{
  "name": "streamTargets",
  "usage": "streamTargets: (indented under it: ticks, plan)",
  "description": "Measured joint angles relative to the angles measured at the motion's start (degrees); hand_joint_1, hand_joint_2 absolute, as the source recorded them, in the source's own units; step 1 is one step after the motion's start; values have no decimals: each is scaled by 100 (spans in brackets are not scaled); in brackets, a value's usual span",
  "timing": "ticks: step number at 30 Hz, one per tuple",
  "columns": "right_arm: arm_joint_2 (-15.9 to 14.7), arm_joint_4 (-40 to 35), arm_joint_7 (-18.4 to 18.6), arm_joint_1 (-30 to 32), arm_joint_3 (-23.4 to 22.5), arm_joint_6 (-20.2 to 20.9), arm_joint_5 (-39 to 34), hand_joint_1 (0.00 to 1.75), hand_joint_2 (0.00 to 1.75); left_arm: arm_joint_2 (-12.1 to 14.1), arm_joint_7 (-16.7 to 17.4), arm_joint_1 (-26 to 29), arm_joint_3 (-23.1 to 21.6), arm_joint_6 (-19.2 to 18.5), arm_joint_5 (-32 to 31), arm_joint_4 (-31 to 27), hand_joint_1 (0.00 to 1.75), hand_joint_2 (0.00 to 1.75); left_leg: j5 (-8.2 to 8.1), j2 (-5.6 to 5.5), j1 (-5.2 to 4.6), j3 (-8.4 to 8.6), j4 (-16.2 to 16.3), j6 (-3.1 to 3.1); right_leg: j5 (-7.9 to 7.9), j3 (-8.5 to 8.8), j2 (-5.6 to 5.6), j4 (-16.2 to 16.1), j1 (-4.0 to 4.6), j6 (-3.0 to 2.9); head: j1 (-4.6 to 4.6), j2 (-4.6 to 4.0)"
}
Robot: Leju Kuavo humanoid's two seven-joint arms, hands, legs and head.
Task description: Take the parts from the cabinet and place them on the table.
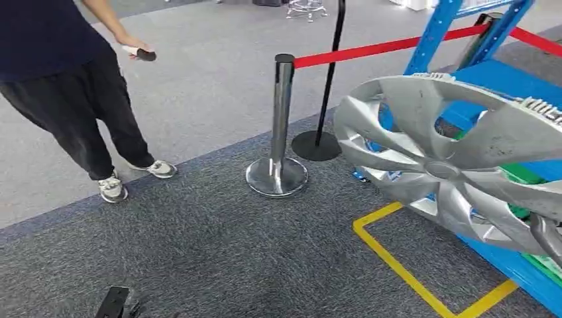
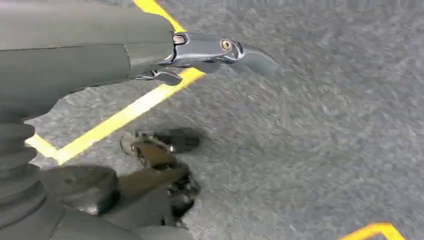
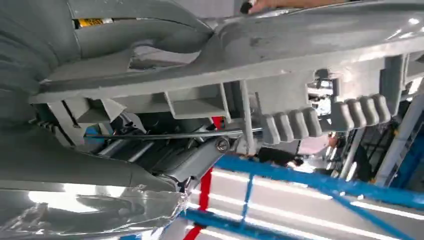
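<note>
Hubcap [image 1: 457, 165] against blue cabinet [image 1: 494, 73]

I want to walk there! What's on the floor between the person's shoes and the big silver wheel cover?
In the head view, a chrome barrier post stands on grey carpet between the person's shoes and the wheel cover.

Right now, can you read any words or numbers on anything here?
None can be read.
The yellow sticker by the right hand: print too small and blurred.
The wheel cover: no lettering shows.
The blue rack: no label shows.
</note>
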Motion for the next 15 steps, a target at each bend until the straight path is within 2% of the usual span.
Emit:
streamTargets:
  ticks: [1,2,3,4,5,6,7,8,9,12,13,14,15]
  plan:
    - [0,7,0,0,-2,0,-4,175,175,-15,-22,-15,0,-13,-7,2,0,175,1,-49,-4,0,0,10,-239,-257,68,532,4,9,20,0]
    - [0,13,0,2,-2,2,-2,175,175,-31,-44,-28,0,-35,-15,7,0,175,-2,-113,-11,-3,3,15,-410,-511,88,1023,8,18,18,0]
    - [0,28,2,5,-2,6,-2,175,175,-42,-50,-37,0,-46,-22,24,0,175,-4,-172,-18,1,5,17,-450,-674,90,1300,11,16,20,0]
    - [0,39,4,5,-2,7,-4,175,175,-57,-52,-41,-2,-63,-28,30,0,175,-4,-234,-18,6,6,16,-348,-697,90,1275,11,10,18,0]
    - [0,46,4,3,-2,7,-2,175,175,-66,-55,-46,-4,-77,-35,39,0,175,-4,-298,-16,15,8,16,-124,-587,93,985,9,6,22,0]
    - [0,46,4,1,-2,9,-4,175,175,-79,-55,-51,-4,-87,-37,44,0,175,-6,-371,-9,32,8,12,163,-354,115,479,1,0,18,0]
    - [0,46,4,-2,-2,9,-2,175,175,-85,-55,-60,-4,-98,-44,48,0,175,-13,-426,0,49,12,0,428,-80,203,-91,-15,1,22,0]
    - [0,48,2,-11,-2,9,-2,175,175,-85,-55,-66,-2,-105,-44,48,0,175,-18,-482,4,46,18,-30,449,79,431,-431,-47,14,22,0]
    - [0,55,0,-16,2,9,-4,175,175,-79,-55,-84,0,-103,-44,52,0,175,-26,-542,-21,5,66,-67,412,166,484,-514,-48,1,13,0]
    - [0,59,2,-27,4,15,-2,175,175,-79,-55,-58,-4,-98,-44,57,0,175,46,-671,26,-46,19,-176,434,129,339,-469,7,-104,11,0]
    - [0,59,2,-42,4,13,-2,175,175,-70,-52,-52,-7,-81,-44,59,0,175,20,-655,30,-65,37,-200,463,142,280,-508,-22,-155,13,0]
    - [0,59,2,-62,4,13,-2,175,175,-74,-50,-52,-9,-81,-44,59,0,175,-80,-369,0,-117,161,-225,464,150,228,-514,-15,-194,-10,0]
    - [0,59,0,-62,4,13,-2,175,175,-77,-48,-72,-4,-72,-44,59,0,175,-293,-189,-3,-285,501,-250,457,150,168,-514,-4,-235,-44,0]
